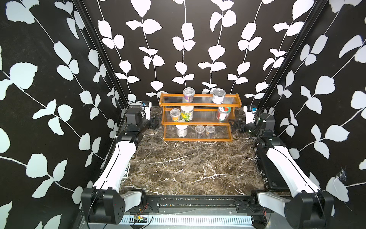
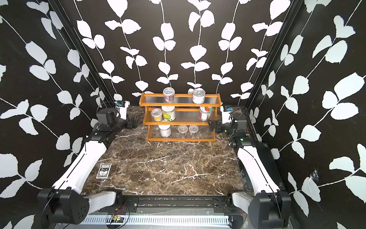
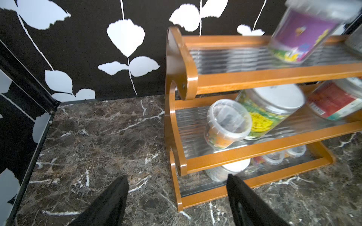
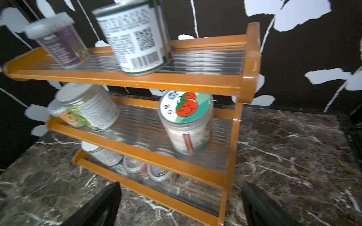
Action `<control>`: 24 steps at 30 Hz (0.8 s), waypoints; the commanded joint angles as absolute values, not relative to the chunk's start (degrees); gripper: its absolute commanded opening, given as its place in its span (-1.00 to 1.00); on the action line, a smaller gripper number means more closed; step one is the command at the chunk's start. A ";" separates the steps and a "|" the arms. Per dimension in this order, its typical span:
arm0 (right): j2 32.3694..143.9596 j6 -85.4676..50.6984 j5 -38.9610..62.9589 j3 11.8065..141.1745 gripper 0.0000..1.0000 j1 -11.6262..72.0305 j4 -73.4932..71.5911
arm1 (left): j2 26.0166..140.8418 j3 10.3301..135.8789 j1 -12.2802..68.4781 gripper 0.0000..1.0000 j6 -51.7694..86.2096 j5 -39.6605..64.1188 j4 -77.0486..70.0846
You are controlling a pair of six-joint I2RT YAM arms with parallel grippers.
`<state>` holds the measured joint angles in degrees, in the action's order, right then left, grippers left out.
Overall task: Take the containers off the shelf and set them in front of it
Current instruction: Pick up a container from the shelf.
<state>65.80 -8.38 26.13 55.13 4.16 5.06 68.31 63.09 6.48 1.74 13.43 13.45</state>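
Both my claws stand wide, nothing between the fingers: left gripper (image 3: 177, 176) just off the left end of the shelf (image 1: 200, 104), right gripper (image 4: 181, 184) near its right end. Top tier holds a purple tub (image 1: 189, 94) and the tin can (image 1: 218, 96). The middle holds an orange tub (image 1: 175, 115), yellow-green jar (image 1: 186, 113) and strawberry-lid jar (image 1: 223, 113). Lowest are a white-lid jar (image 1: 181, 130) and, I think, two clear cups (image 1: 199, 130).

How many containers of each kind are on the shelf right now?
Small tubs: 4 (purple-label tub, orange-label tub, two bottom-tier tubs)
Tin can: 1
Larger jars: 3 (yellow-green jar, strawberry-lid jar, white-lid jar)
Total on the shelf: 8
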 commanded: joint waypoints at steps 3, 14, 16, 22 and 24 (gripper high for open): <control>62.60 -13.11 37.91 56.09 0.98 4.43 7.16 | 67.26 70.02 9.13 0.84 0.88 18.32 18.46; 61.61 -12.71 37.30 63.91 0.99 11.03 15.51 | 81.07 89.87 16.23 0.97 -4.39 19.29 22.22; 62.06 -12.34 35.46 66.02 0.99 13.11 16.68 | 84.59 93.90 17.07 0.97 -4.62 19.64 22.31; 63.53 -11.41 32.15 70.05 0.99 16.79 18.56 | 94.02 104.74 20.03 0.97 -6.71 19.69 23.64; 64.02 -10.84 31.40 70.73 0.99 17.44 19.28 | 96.39 107.31 20.27 0.97 -6.44 20.07 23.56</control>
<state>63.02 -11.97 33.80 67.99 16.45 17.91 95.33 103.50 19.49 -5.04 18.94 22.50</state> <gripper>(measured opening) 0.993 0.986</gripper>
